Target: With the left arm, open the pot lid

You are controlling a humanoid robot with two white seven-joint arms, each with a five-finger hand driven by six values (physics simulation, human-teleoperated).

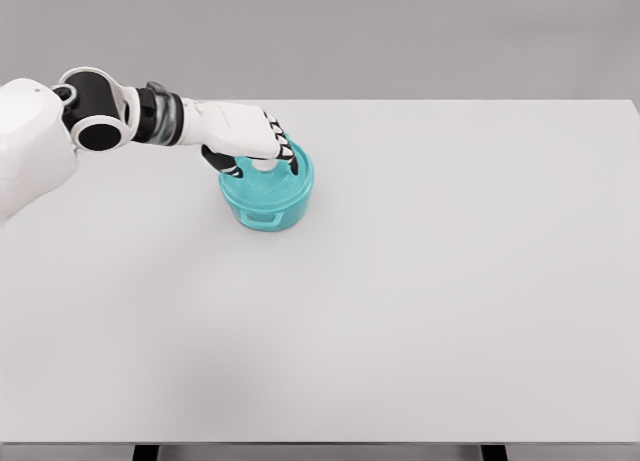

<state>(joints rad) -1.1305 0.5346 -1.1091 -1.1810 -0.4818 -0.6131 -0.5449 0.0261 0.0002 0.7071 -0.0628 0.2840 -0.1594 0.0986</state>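
A teal pot (268,203) with a side handle stands on the white table (420,281), left of the middle and toward the back. Its teal lid (272,186) sits on top of it. My left hand (262,159) reaches in from the left and rests over the lid's top, fingers curled down around the middle of the lid, where the knob is hidden under the hand. The lid looks seated on the pot. The right arm is not in view.
The table's far edge runs just behind the pot. Nothing else stands on the table; its front edge and two dark legs show at the bottom.
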